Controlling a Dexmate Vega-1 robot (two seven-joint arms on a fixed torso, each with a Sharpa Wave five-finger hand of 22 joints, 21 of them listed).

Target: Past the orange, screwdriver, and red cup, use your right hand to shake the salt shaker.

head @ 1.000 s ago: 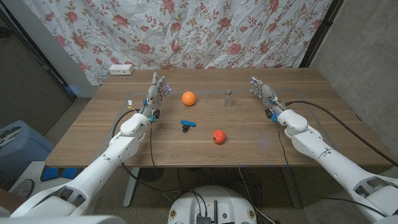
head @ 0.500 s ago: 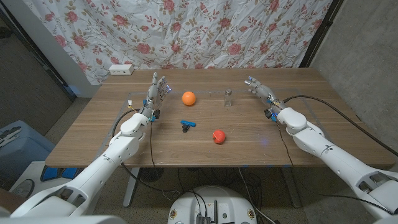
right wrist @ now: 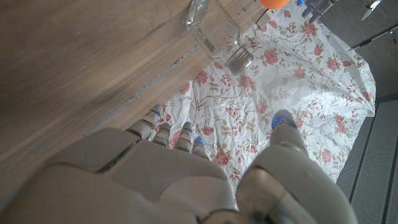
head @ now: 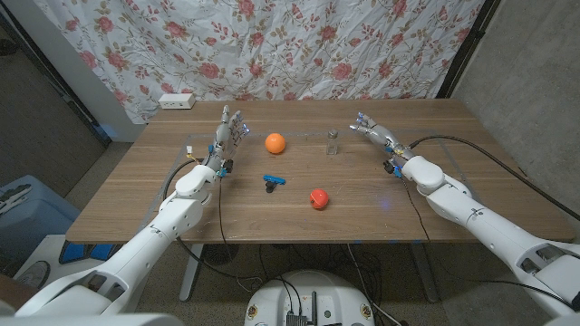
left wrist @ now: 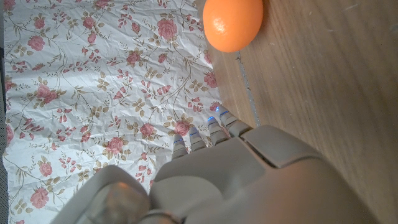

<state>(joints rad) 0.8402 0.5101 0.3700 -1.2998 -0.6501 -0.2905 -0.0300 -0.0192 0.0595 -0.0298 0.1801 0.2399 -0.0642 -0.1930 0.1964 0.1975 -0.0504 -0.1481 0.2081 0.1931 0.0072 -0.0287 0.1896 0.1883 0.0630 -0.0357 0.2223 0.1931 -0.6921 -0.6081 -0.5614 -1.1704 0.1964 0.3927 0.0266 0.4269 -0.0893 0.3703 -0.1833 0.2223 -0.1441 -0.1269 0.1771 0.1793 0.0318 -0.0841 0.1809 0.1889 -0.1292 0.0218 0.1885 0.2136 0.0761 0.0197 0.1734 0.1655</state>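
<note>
Floral cloth (head: 299, 45) hung behind the wooden desk (head: 299, 213), where the small clear glass salt shaker (head: 333, 142) stood upright between the round orange (head: 275, 143) and the right hand (head: 375, 136), whose spread fingers held nothing.

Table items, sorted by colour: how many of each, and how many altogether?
Orange: 1, the orange
Red: 1, the cup
Blue: 1, the screwdriver
Clear: 1, the salt shaker
White: 1, the power strip
Total: 5
</note>
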